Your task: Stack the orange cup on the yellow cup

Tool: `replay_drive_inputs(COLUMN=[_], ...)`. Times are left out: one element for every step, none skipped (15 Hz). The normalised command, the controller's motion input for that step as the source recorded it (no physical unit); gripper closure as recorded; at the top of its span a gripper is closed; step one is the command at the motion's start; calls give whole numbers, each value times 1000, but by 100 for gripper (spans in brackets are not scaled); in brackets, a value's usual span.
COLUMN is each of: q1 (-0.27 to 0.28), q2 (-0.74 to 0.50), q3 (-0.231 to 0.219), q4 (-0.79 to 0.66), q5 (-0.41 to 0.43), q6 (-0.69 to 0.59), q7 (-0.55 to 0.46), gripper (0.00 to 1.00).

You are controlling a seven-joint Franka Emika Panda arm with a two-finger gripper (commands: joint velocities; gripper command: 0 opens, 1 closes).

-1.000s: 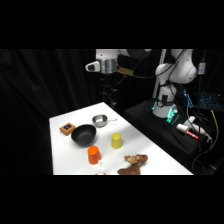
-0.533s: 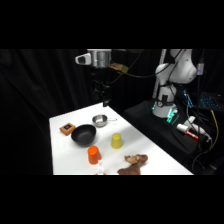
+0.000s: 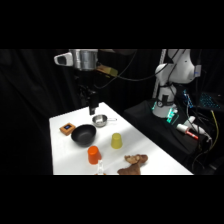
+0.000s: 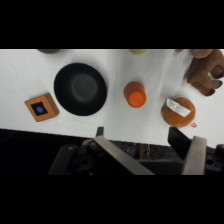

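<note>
We see gripper [image 3: 92, 107] raised over counter's [image 3: 150, 155] far edge, jaws spread wide, holding nothing. Orange cup [image 3: 94, 154] stands upside down near counter's front edge, well apart from jaws, below them. Yellow cup [image 3: 116, 140] upside down just beside it, not touching. Bare counter surrounds both cups. Black bowl [image 3: 83, 133] behind orange cup looks empty. Small metal bowl [image 3: 100, 120] near far edge, contents not discernible.
</note>
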Motion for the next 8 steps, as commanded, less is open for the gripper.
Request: replay_drive_inputs(q1=[43, 41, 39, 37, 36, 36, 33, 28], q2=[417, 424, 421, 428, 418, 404, 380, 362], q3=[-15, -28, -36, -42, -46, -51, -50, -48], q4=[381, 359, 346, 342, 340, 342, 343, 332], q5=[-125, -123, -108, -92, -77, -64, -45, -21], q6=[98, 120, 123, 126, 128, 128, 113, 115], q7=[119, 130, 127, 113, 108, 108, 97, 90], gripper=[0, 0, 0, 0, 0, 0, 0, 0])
